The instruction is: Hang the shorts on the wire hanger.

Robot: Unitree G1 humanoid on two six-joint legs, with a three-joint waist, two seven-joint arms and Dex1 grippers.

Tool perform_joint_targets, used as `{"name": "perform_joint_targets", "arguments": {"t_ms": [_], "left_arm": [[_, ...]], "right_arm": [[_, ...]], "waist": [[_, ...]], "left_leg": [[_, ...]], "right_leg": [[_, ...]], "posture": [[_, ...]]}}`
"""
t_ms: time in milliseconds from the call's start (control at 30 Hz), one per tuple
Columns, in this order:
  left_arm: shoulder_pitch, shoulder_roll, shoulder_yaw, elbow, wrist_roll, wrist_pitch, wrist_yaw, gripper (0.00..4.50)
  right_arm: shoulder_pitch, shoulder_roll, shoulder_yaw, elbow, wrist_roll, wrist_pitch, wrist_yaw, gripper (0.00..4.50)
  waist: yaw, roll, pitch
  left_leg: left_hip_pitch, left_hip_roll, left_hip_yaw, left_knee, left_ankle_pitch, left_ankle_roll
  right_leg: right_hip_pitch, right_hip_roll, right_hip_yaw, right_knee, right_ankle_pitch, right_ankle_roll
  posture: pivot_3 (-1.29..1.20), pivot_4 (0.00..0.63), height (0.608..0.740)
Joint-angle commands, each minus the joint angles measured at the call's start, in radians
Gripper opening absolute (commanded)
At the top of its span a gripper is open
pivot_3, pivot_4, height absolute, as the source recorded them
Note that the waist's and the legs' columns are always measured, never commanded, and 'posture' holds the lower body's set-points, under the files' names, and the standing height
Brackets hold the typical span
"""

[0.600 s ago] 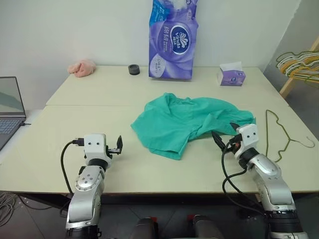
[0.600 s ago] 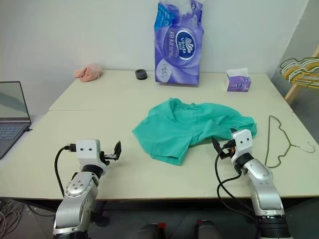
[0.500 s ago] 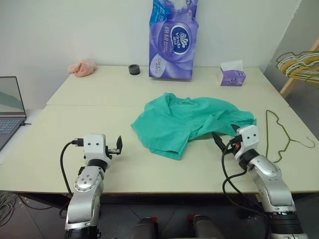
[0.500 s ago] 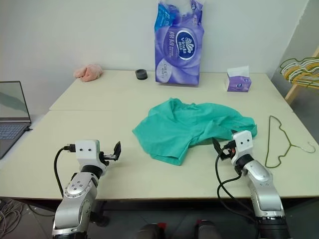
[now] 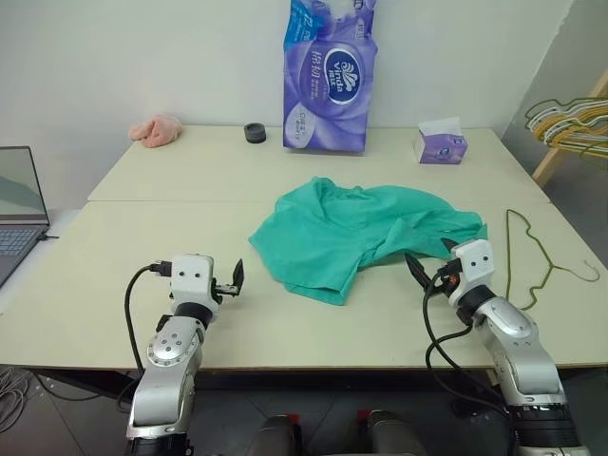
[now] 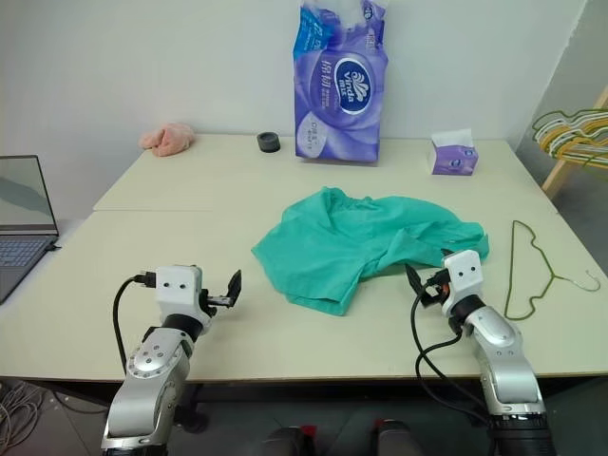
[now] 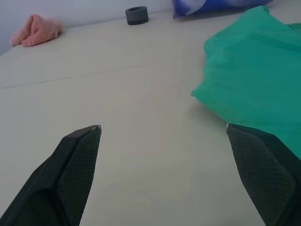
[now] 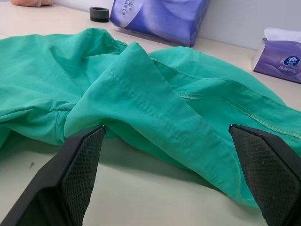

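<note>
So we've got the big cream table [image 5: 142, 190] taking up most of the scene, and the teal-green shorts [image 5: 356, 233] are lying crumpled right in the middle of it, a bit toward our right side. Behind them stands a tall purple pack of tissue rolls [image 5: 328, 76] against the wall, with an open laptop [image 5: 17, 204] off past the table's left edge. Our left gripper [image 5: 233, 282] hangs over bare table near the front edge, just left of the shorts, fingers spread wide with nothing in them. Our right gripper [image 5: 429, 258] sits right at the near right hem of the shorts, also wide open and gripping nothing. The olive wire hanger [image 5: 527, 256] lies flat near the table's right edge, just beside that arm. Smaller stuff at the back: purple tissue box [image 5: 440, 144], pink cloth lump [image 5: 157, 129], dark tape roll [image 5: 255, 132].
</note>
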Motion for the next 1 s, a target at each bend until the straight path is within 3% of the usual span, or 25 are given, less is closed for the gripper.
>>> {"name": "perform_joint_targets", "arguments": {"t_ms": [33,467,567,633,800,1000], "left_arm": [[-0.015,0.01,-0.005,-0.046,0.01,-0.003,-0.001,4.49],[-0.057,0.017,-0.042,-0.018,-0.033,0.003,-0.09,4.49],[-0.094,0.021,-0.09,-0.022,-0.094,0.007,-0.196,4.49],[-0.153,0.031,-0.16,0.004,-0.088,0.036,-0.257,4.49],[-0.345,0.003,-0.281,0.133,-0.073,0.083,-0.34,4.49],[-0.571,-0.075,-0.451,0.401,-0.004,0.066,-0.442,4.49]], "right_arm": [[-0.008,-0.013,-0.001,-0.045,-0.003,-0.02,0.013,4.5],[0.023,-0.034,-0.014,-0.084,0.003,-0.012,0.023,4.5],[0.102,-0.144,0.027,-0.204,0.082,0.071,0.199,4.5],[0.15,-0.224,0.039,-0.305,0.164,0.164,0.296,4.5],[0.177,-0.323,0.018,-0.429,0.28,0.316,0.36,4.5],[0.148,-0.328,0.004,-0.463,0.309,0.359,0.33,4.5]], "waist": [[0.0,0.0,0.0],[-0.004,0.0,0.0],[-0.003,0.001,0.001],[-0.004,0.001,0.001],[-0.026,0.001,0.001],[-0.043,0.001,0.001]], "left_leg": [[0.0,0.0,0.0,0.0,0.0,0.0],[0.0,0.0,0.0,0.0,0.0,0.0],[0.0,0.0,0.0,0.0,0.0,0.0],[-0.001,-0.001,0.0,0.001,0.0,0.001],[0.001,0.0,0.0,0.001,0.0,0.001],[0.003,-0.002,-0.001,0.001,0.0,0.001]], "right_leg": [[0.0,0.0,0.0,0.0,0.0,0.0],[0.0,0.0,0.0,0.0,0.0,0.0],[0.0,0.0,0.0,0.0,-0.001,0.0],[0.001,-0.001,-0.001,0.0,-0.001,0.001],[0.003,0.002,-0.001,-0.001,-0.006,0.002],[0.006,0.003,-0.002,-0.001,-0.007,0.003]], "posture": [[-0.04,0.072,0.74],[-0.1,0.074,0.74],[-0.14,0.077,0.74],[-0.16,0.077,0.74],[-0.21,0.081,0.74],[-0.24,0.078,0.74]]}}
